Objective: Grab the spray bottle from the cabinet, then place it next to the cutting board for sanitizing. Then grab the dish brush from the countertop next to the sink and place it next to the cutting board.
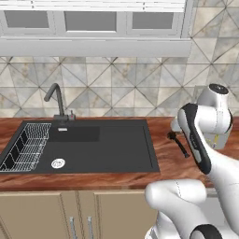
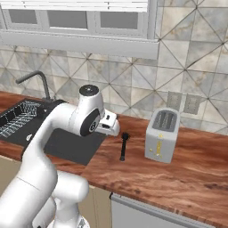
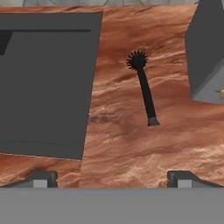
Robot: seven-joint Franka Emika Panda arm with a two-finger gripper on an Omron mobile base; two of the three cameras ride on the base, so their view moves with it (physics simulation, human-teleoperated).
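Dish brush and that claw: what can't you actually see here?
- Dish brush: left base view, the arm covers none of it.
- Claw: hand view, just its two tips show, spread wide.
- Toaster: hand view, cut off by the right edge.
- Sink: right base view, arm hides most.

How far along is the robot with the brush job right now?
Done: nothing these views can confirm; whether the spray bottle was placed can't be told. In hand: the open gripper hangs above the dish brush, which lies on the countertop between sink and toaster. Left: grasp it, carry it to the cutting board.
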